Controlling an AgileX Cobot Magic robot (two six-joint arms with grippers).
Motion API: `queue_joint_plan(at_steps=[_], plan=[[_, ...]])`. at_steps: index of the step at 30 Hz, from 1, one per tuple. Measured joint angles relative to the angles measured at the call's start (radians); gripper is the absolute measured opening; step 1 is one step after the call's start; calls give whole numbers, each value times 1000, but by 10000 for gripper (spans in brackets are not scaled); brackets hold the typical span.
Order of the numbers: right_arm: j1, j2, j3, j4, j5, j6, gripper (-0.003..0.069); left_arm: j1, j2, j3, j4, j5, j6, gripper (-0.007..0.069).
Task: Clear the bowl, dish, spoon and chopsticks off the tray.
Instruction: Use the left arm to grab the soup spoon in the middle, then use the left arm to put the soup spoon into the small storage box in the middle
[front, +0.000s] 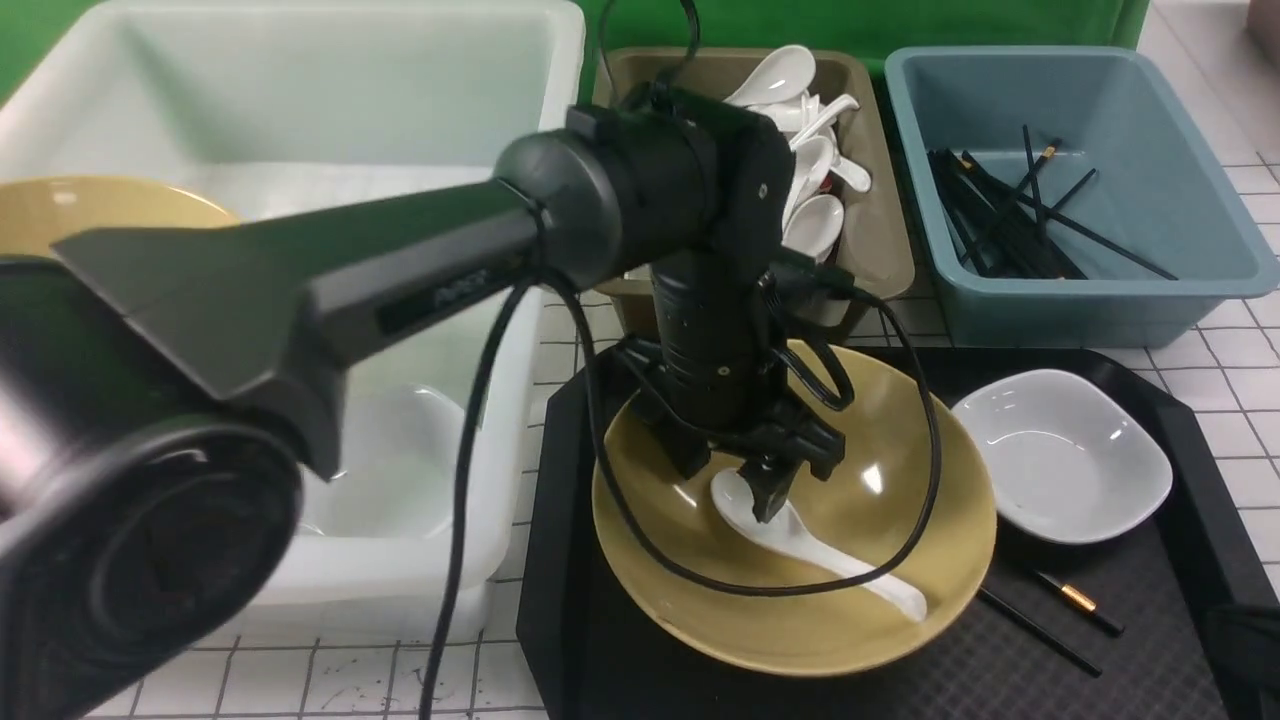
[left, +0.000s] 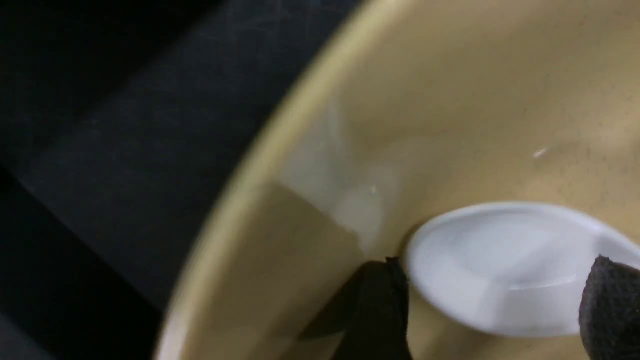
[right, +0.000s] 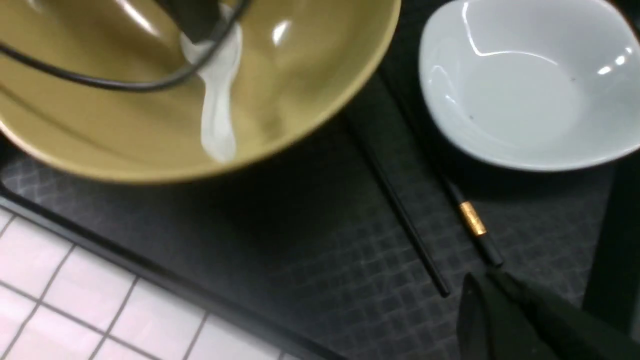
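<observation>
The mustard-yellow bowl (front: 780, 630) stands on the black tray (front: 1130, 640), and the white spoon (front: 810, 540) lies inside it. My left gripper (front: 735, 490) reaches down into the bowl. It is open, its fingers (left: 385, 305) on either side of the spoon's scoop (left: 500, 250). To the right, the white dish (front: 1060, 455) also rests on the tray. The black chopsticks (front: 1075, 598) lie between bowl and dish, partly under them. My right gripper (right: 482, 290) hovers shut well above the tray floor (right: 300, 260), close to the chopsticks' ends (right: 472, 220).
A big white tub (front: 300, 100) at the left holds another yellow bowl (front: 90, 205) and a white dish (front: 400, 450). Behind the tray, an olive tub (front: 880, 240) holds white spoons and a blue tub (front: 1150, 200) holds black chopsticks. The tabletop is white tile.
</observation>
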Motion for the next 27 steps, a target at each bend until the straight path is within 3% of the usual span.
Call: queue_joint_plan(at_steps=[6,7,9,10,14,27], plan=[[1,0,0,1,-5,-2,36,-3,31,-6,-15,-3,-7,318],[2,0,0,1,-7,-2,36,-3,38,-7,-23,-6,-7,253],[2,0,0,1,-7,-2,36,-3,42,-7,-28,-11,-7,209],[2,0,0,2,-7,-2,38,-3,44,-7,-37,-22,-7,132],[2,0,0,2,-8,-2,40,-3,45,-15,-41,-46,0,18],[2,0,1,5,-8,-2,47,20,-23,-262,-34,-57,51,-5]])
